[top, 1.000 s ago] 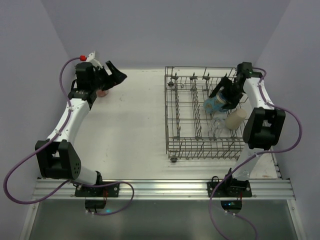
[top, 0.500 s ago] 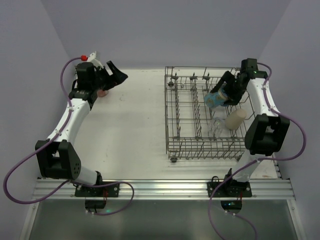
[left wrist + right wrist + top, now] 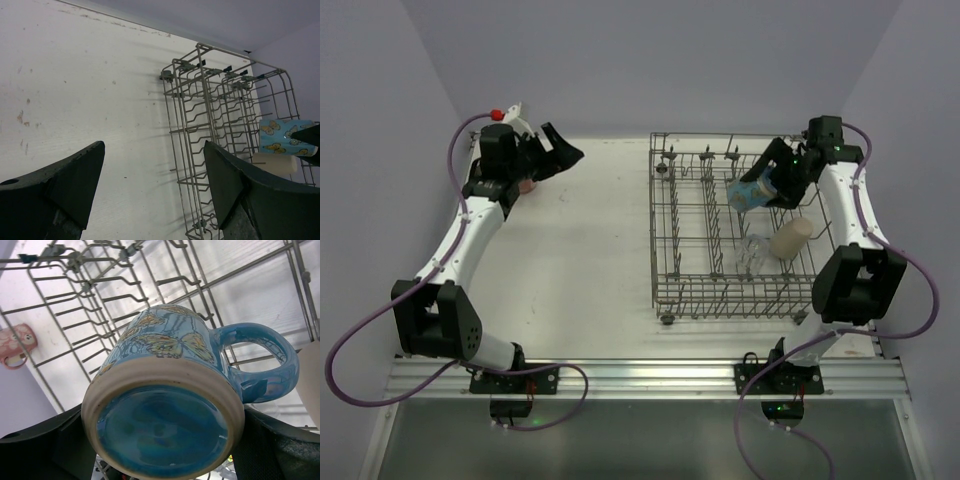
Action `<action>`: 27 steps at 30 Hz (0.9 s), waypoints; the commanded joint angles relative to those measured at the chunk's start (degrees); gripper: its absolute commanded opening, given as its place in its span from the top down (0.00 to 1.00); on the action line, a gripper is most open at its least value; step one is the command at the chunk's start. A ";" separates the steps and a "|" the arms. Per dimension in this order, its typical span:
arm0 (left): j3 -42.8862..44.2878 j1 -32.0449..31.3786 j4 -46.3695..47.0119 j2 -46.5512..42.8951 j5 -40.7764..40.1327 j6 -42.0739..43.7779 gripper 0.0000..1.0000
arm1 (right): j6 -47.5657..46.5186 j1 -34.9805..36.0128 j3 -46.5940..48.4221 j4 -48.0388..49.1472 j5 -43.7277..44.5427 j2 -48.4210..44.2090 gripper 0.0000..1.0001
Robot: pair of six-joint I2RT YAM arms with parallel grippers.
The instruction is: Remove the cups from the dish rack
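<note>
while the blue mug (image 3: 747,196) is held clamped between the fingers of the right gripper (image 3: 767,187), it is now carried higher and further toward the back of the dish rack (image 3: 730,298) than a second ago, so that it is seen lifted above the tines rather than among them. its base is turned toward the wrist camera. the left gripper (image 3: 558,152) is kept empty with its fingers wide apart over the far left of the table (image 3: 590,260), shifted only slightly, near the pink mug (image 3: 17,345) already set down there. a beige cup (image 3: 790,240) and a glass tumbler (image 3: 752,252) are left lying in the rack, so the unloading is judged partly done.
</note>
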 commanded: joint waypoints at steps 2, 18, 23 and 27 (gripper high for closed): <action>3.20 -1.44 1.72 -0.73 2.89 -0.70 0.16 | 0.25 0.48 1.71 4.34 -6.92 -6.61 1.00; 2.51 -5.04 14.34 -1.61 12.89 -2.98 0.18 | 8.06 1.10 1.18 11.73 -18.70 -9.42 1.00; -3.11 -5.40 26.64 -2.84 16.77 -5.27 0.18 | 11.50 1.18 1.36 13.57 -23.26 -9.86 1.00; -6.81 -5.84 35.45 -2.67 19.23 -7.81 0.18 | 15.79 1.19 0.83 16.12 -26.69 -10.65 1.00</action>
